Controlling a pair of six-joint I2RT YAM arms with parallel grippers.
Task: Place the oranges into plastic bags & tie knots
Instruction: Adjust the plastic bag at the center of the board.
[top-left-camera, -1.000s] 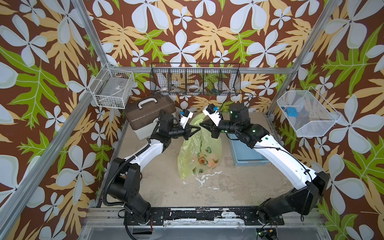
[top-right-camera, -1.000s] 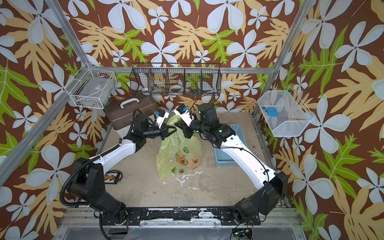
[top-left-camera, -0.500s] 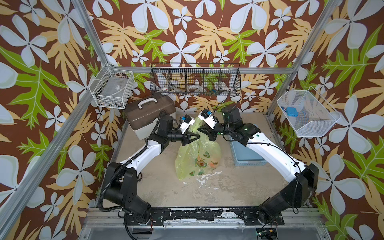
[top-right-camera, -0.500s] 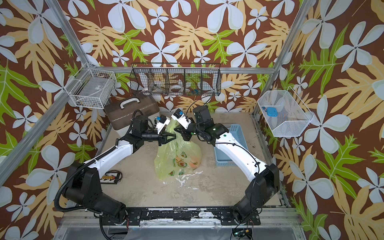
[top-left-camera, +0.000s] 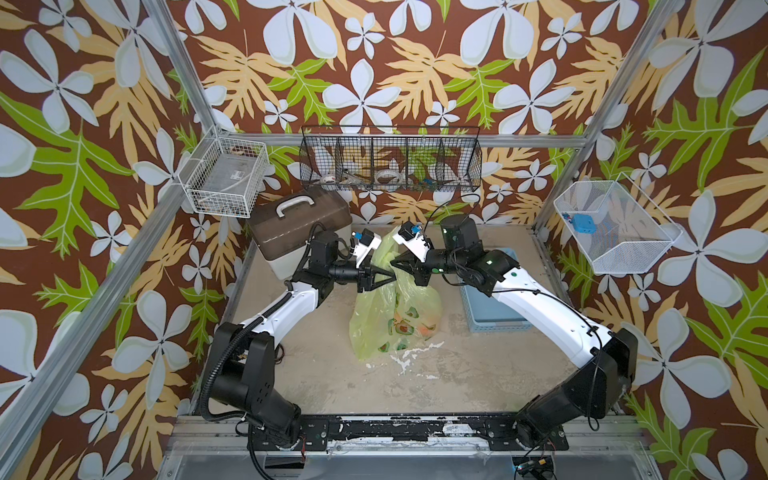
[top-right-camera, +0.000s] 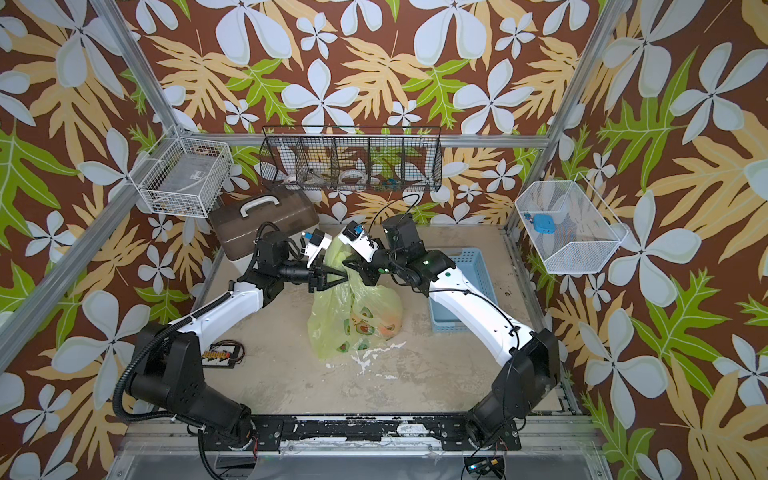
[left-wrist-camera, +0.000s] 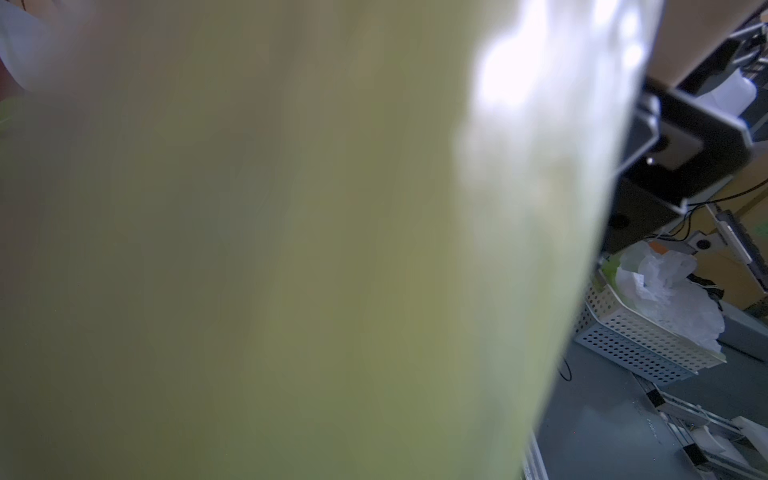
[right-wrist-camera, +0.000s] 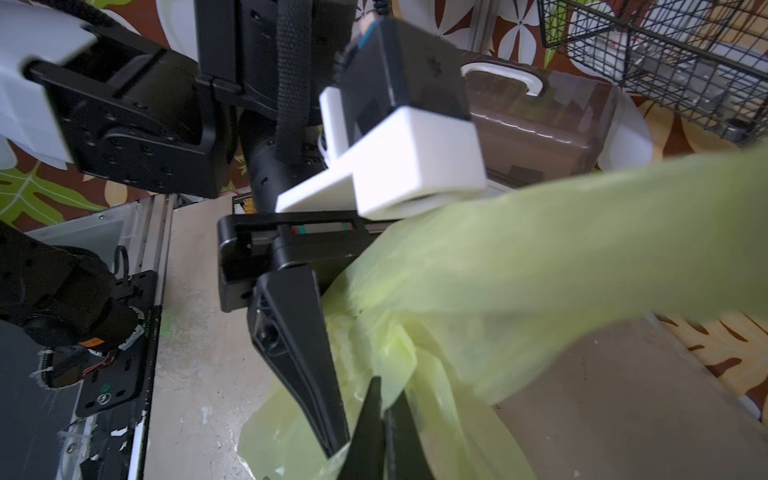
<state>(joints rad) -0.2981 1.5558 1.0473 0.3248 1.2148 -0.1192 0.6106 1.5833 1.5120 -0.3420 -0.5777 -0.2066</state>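
The yellow-green plastic bag (top-left-camera: 395, 316) (top-right-camera: 353, 307) hangs above the middle of the floor, its bottom resting there. The oranges (top-left-camera: 424, 329) (top-right-camera: 386, 330) show as orange blurs through its lower part. My right gripper (right-wrist-camera: 388, 388) (top-left-camera: 395, 266) is shut on a twisted strip at the top of the bag (right-wrist-camera: 498, 270). My left gripper (top-left-camera: 390, 276) (top-right-camera: 345, 279) meets it tip to tip and stands partly open. In the right wrist view one of its fingers (right-wrist-camera: 299, 353) shows; plastic hides the other. The bag (left-wrist-camera: 291, 249) fills the left wrist view.
A light-blue basket (top-left-camera: 494, 307) sits on the floor under the right arm. A brown lidded box (top-left-camera: 299, 224) stands at the back left. Wire baskets hang on the back wall (top-left-camera: 390, 162), the left wall (top-left-camera: 226, 176) and the right wall (top-left-camera: 615, 224).
The right gripper has dropped a little with the bag top. The left jaws, shut a second ago, have eased apart.
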